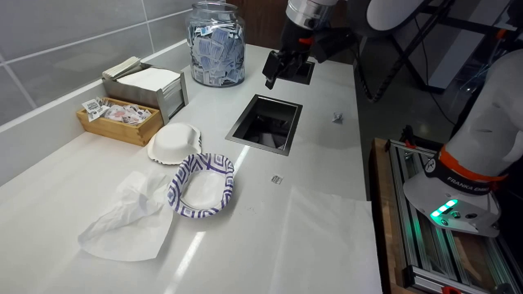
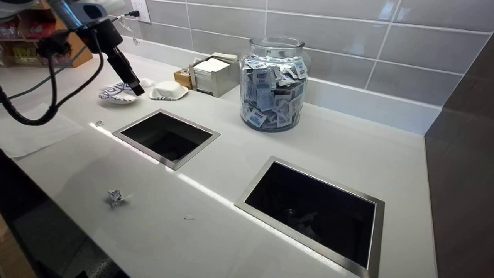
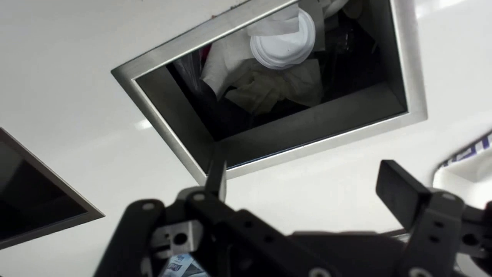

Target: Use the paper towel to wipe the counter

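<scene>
A crumpled white paper towel (image 1: 130,220) lies on the white counter (image 1: 229,261), beside a purple-patterned paper bowl (image 1: 179,196). A flat white sheet (image 1: 327,241) lies at the counter's front edge; it also shows in an exterior view (image 2: 42,133). I cannot tell whether it is paper towel too. My gripper (image 3: 301,173) is open and empty, its fingers wide apart in the wrist view. It is above the counter near the square bin opening (image 3: 177,150), away from the towel. It shows in both exterior views (image 1: 274,74) (image 2: 136,89). Dark crumbs (image 1: 251,210) lie near the bowl.
A glass jar of packets (image 1: 216,49), a napkin holder (image 1: 171,96), a wooden packet box (image 1: 122,130) and an upturned bowl (image 1: 173,143) stand along the wall. A second opening (image 2: 312,220), a crumpled wrapper (image 2: 115,197) and a small packet (image 1: 276,179) are on the counter.
</scene>
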`<action>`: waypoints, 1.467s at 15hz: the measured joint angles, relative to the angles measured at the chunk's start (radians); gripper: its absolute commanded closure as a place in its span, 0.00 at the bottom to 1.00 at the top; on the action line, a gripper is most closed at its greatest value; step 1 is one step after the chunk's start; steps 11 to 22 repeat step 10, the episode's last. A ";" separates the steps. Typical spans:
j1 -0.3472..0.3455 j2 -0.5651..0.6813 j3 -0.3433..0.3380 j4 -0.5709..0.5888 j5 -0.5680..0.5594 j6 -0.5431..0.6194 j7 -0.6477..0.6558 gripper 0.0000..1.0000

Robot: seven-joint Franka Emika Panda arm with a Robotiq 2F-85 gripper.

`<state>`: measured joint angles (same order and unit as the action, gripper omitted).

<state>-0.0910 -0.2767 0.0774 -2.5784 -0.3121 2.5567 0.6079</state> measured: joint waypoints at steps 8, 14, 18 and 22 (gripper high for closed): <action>-0.005 -0.134 0.043 -0.060 0.023 -0.052 0.135 0.00; -0.005 -0.134 0.043 -0.062 0.024 -0.052 0.136 0.00; -0.005 -0.134 0.043 -0.062 0.024 -0.052 0.136 0.00; -0.005 -0.134 0.043 -0.062 0.024 -0.052 0.136 0.00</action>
